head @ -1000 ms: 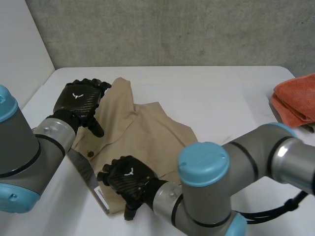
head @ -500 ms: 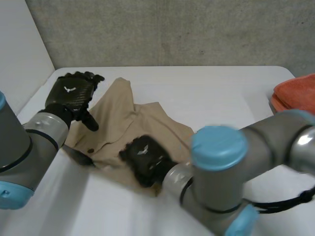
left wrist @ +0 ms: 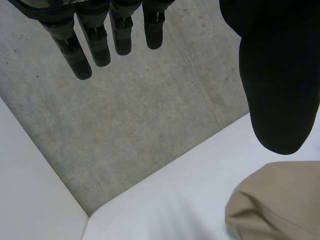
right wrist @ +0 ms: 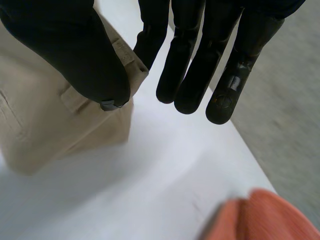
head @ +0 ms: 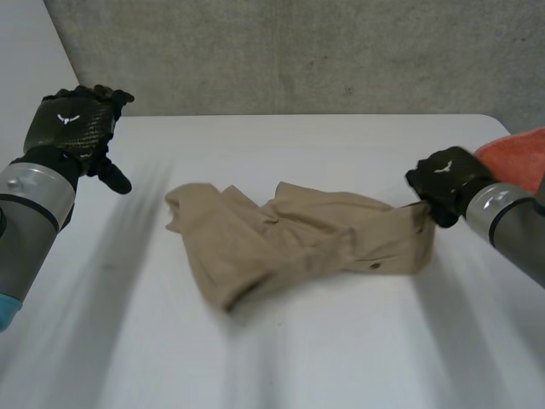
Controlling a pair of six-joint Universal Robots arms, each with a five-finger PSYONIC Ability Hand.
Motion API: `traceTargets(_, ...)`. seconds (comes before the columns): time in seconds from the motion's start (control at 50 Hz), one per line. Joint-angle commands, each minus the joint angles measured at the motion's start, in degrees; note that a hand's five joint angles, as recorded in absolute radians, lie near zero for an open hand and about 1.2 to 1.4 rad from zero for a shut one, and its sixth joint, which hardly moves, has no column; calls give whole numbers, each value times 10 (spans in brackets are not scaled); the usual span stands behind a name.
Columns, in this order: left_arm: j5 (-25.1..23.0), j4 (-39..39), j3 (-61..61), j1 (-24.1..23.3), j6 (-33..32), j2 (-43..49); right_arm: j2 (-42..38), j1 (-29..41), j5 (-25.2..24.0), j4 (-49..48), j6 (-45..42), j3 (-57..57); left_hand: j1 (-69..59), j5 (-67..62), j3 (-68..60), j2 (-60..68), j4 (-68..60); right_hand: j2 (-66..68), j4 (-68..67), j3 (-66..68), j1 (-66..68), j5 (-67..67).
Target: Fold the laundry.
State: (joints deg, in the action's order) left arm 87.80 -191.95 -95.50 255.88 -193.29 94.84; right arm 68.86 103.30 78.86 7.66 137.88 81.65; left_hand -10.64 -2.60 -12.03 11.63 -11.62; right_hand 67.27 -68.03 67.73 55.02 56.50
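A tan garment [head: 298, 234] lies crumpled and stretched across the middle of the white table [head: 341, 358]. My right hand [head: 447, 179] is at its right end, with a corner of the garment [right wrist: 40, 115] pinched between the thumb [right wrist: 75, 45] and the straight fingers. My left hand [head: 72, 128] hovers open over the table's far left corner, well clear of the cloth. In the left wrist view its fingers [left wrist: 95, 40] are straight, and a rounded end of the garment [left wrist: 280, 205] lies below the thumb.
A folded orange cloth [head: 519, 158] sits at the table's right edge, just beyond my right hand; it also appears under the fingertips as the orange cloth [right wrist: 260, 220]. A grey concrete wall [head: 298, 51] stands behind the table.
My right hand closed on the garment and dragged it from the near left to the middle, ending at the right. My left hand rose higher and moved back to the far left.
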Motion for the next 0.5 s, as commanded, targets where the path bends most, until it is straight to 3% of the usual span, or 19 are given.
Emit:
traceTargets(0.02,-1,2,-9,-9,-1,5,-73,-37,89,-7,-24,-91,-7,12,6,-2,2,127,-120,123,250,135)
traceTargets(0.08,-2,-1,-14,-10,-1,7,-86,-36,110,-12,-40,-114,-7,12,6,-2,2,127,-120,123,250,135)
traceTargets(0.1,-3,-1,-14,-9,-1,9,-91,-35,119,-19,-41,-124,-7,12,6,-2,2,-135,143,-140,-13,-128)
traceTargets(0.12,-3,-2,-14,-9,-1,13,-92,-35,125,-25,-40,-127,-6,14,8,-4,4,-304,312,-309,-182,-297)
traceTargets(0.16,-3,-2,-13,-10,-1,19,-89,-35,127,-46,-36,-122,-6,14,8,-4,4,-540,548,-545,-418,-532)
traceTargets(0.18,-2,-2,-12,-11,-1,23,-88,-33,127,-53,-34,-118,-7,12,6,-2,2,-573,580,-577,-450,-565)
traceTargets(0.38,-3,-4,-3,-30,-2,35,1,60,89,-70,24,17,-11,9,3,1,-1,-573,580,-577,-450,-565)
traceTargets(0.5,-35,-9,1,-32,-7,55,71,91,59,-63,125,158,-31,-11,-17,21,-21,-562,570,-567,-439,-554)
